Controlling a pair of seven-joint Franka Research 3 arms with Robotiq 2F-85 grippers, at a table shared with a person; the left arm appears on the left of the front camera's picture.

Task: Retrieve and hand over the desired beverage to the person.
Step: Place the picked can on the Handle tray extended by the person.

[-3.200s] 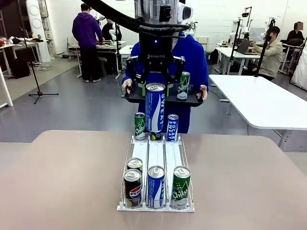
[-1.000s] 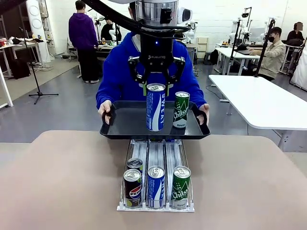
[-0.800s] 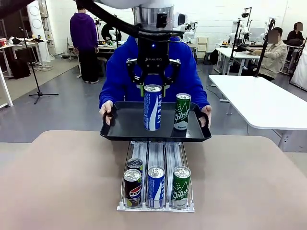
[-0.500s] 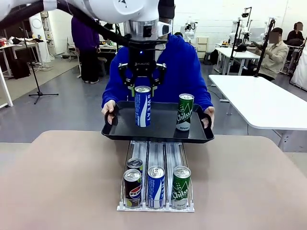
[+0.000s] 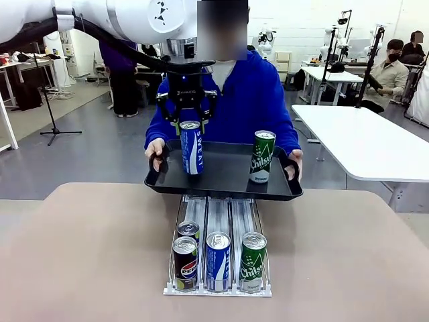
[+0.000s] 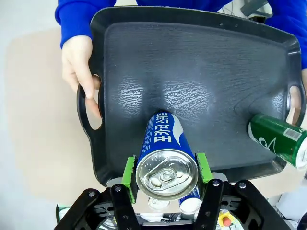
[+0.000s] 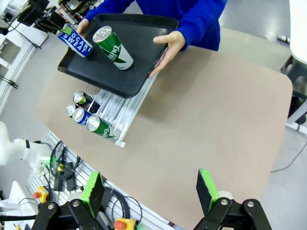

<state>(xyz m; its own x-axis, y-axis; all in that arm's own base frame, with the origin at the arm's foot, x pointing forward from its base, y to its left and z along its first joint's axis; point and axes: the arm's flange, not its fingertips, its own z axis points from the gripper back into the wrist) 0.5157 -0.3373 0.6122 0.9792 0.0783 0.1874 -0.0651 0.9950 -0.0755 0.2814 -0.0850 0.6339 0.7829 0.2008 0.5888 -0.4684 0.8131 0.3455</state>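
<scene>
Gripping the blue can [image 5: 191, 147] near its top rim, the left gripper [image 5: 187, 114] stands in the upper centre of the front view, its jaws pinching the can from both sides; in the left wrist view the green pads [image 6: 128, 171] press against the can's wall just below its silver lid. That can is held upright just above the left part of a black tray [image 5: 224, 184], which the person [image 5: 248, 94] in a blue hoodie holds by its handles with a hand [image 5: 155, 149] at each end, above the far edge of the worktop [image 5: 87, 255]. A green can [image 5: 262, 156] stands on the tray's right part, well apart from the blue one. Lower centre of the frame, a white wire rack [image 5: 218, 290] on the worktop carries four more cans at its near end. The right gripper [image 7: 151, 191], at the bottom of the right wrist view, hangs high over the worktop with its jaws spread wide and nothing between them
</scene>
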